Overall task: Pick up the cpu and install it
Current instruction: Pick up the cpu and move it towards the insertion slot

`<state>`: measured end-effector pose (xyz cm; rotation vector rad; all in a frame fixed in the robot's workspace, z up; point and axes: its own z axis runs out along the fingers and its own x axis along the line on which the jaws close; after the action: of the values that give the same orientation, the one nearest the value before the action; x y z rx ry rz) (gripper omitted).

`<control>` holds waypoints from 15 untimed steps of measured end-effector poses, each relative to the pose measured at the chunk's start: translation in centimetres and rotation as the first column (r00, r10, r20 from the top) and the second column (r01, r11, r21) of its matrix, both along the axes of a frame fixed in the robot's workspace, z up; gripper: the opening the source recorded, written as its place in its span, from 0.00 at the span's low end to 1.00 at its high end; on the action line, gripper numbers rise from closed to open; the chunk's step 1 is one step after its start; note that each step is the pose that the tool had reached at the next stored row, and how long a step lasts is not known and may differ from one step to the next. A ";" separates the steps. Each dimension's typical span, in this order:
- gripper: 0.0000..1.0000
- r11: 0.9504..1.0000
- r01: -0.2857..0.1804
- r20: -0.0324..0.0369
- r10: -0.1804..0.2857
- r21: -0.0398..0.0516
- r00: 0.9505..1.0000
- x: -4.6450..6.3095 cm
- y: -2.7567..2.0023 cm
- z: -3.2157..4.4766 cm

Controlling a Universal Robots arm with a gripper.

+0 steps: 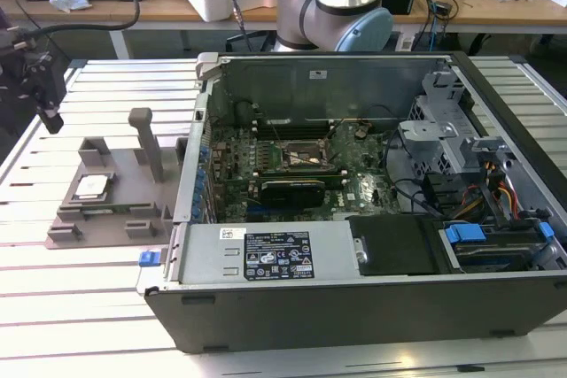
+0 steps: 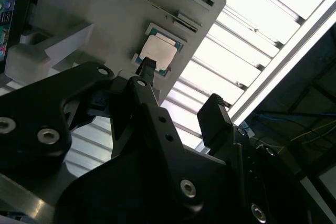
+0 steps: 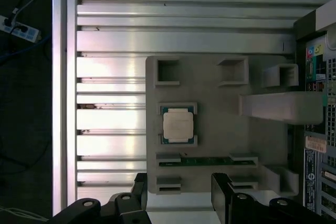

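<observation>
Plainly the step in hand is the pick: the small flat square cpu with a pale silver-grey metal top [image 3: 178,125] lies in a shallow recess near the outer edge of the grey plastic holder tray [image 3: 210,82], and the black two-fingered gripper [image 3: 181,195] hangs above that tray, off the chip, fingers spread wide with nothing between them; to do it well, I would bring the gap squarely over the recess, keep the fingers parallel to one pair of chip edges, descend straight, and pinch the thin rim rather than press the lid; raised lips of the tray seem to guard two opposite edges, so the freer pair looks the one to take; a thin dark green memory strip [image 3: 205,159] lies in a tray slot just beside the recess and should go untouched; the chip lies level, lid up, its edges square to the tray's edges; it looks so nearly square that no long axis shows, and its corner marking I cannot make out.
</observation>
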<state>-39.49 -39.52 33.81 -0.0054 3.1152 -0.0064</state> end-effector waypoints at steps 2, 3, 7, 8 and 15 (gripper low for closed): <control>0.60 1.000 0.000 0.000 0.000 0.000 1.000 0.0 0.00 -0.17; 0.60 1.000 0.000 0.000 0.000 0.000 1.000 0.0 0.00 -0.30; 0.60 1.000 0.000 0.000 0.000 0.000 1.000 0.0 0.00 -0.60; 0.60 1.000 0.000 0.000 0.000 0.000 1.000 0.0 0.00 -0.64; 0.60 1.000 0.000 0.000 0.000 0.000 1.000 0.0 0.00 -1.30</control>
<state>-39.48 -39.52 32.51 -0.0054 3.1152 -0.0064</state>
